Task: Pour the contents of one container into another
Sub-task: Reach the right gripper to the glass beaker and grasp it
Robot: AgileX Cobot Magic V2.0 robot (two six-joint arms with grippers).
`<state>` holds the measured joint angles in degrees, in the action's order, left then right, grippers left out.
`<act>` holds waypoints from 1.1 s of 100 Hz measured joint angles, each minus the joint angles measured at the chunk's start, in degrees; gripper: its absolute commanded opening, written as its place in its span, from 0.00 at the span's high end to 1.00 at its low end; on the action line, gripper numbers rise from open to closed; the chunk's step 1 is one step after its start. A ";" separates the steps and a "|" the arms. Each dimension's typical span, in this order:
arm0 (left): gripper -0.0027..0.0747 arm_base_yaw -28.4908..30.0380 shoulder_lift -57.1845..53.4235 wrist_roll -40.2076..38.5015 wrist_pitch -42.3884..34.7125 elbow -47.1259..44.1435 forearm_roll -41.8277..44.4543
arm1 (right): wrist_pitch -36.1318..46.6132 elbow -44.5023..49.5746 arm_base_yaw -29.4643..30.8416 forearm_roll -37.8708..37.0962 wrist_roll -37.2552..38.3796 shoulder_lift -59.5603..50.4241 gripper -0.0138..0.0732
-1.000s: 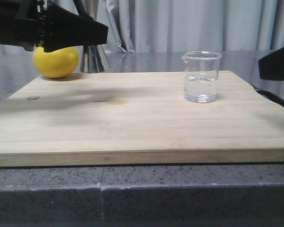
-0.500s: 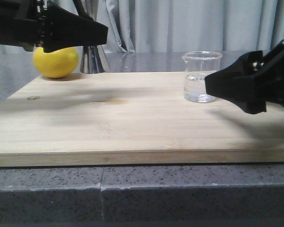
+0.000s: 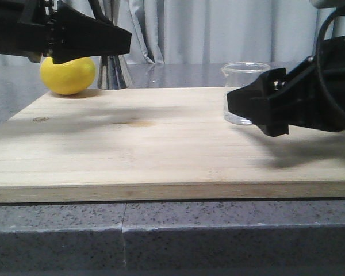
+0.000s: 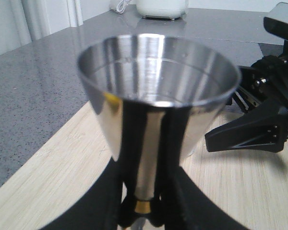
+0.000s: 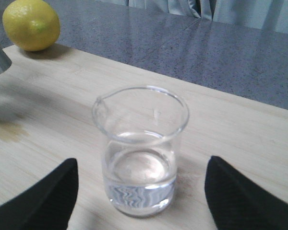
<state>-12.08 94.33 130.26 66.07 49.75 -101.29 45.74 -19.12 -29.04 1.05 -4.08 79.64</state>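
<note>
While the pour itself is not yet begun, the scene reads from near to far as follows.

Right hand (image 3: 250,109): it has come in from the desk's right edge within the last second and now sits at the beaker (image 5: 140,151), fingers (image 5: 43,199) spread wide on either side of the glass, touching nothing.
Beaker: upright on the right part of the wooden board (image 3: 161,149), clear liquid low inside, lip intact.
Meaning: judged from this, the reach is nearly done; clenching on the glass comes next, then lift and carry leftward.
Left hand (image 4: 141,213): clenched on the jigger (image 4: 156,91) at its brass waist, held upright above the board's far left corner, cup open to receive.
Lemon (image 3: 68,75): at the far left corner, behind that hand.
</note>
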 measured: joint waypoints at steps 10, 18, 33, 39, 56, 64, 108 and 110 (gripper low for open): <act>0.99 0.00 0.00 0.00 0.00 0.00 0.00 | 0.00 -1.55 0.00 0.00 0.00 1.50 0.26; 0.99 0.00 0.00 0.00 0.00 0.00 0.00 | 0.08 -2.75 0.00 0.00 0.00 2.73 0.26; 0.99 0.00 0.00 0.00 0.00 0.00 0.00 | 0.83 -4.82 0.00 0.00 0.00 5.04 0.26; 0.99 0.00 0.00 0.00 0.00 0.00 0.00 | 1.08 -5.17 0.00 0.00 0.00 5.61 0.26; 0.99 0.00 0.00 0.00 0.00 0.00 0.00 | 2.41 -5.63 0.00 0.00 0.00 6.70 0.27; 0.99 0.00 0.00 0.00 0.00 0.00 0.00 | 2.59 -5.63 0.00 -0.09 0.00 6.70 0.28; 0.99 0.00 0.00 0.00 0.00 0.00 0.00 | 2.59 -5.63 0.00 -0.09 0.00 6.70 0.47; 0.99 0.00 0.00 0.00 0.00 0.00 0.00 | 2.59 -5.63 0.00 -0.09 0.00 6.70 0.48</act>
<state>-12.08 94.33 130.26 66.07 49.75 -101.29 48.33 -24.75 -29.04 0.96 -4.08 86.34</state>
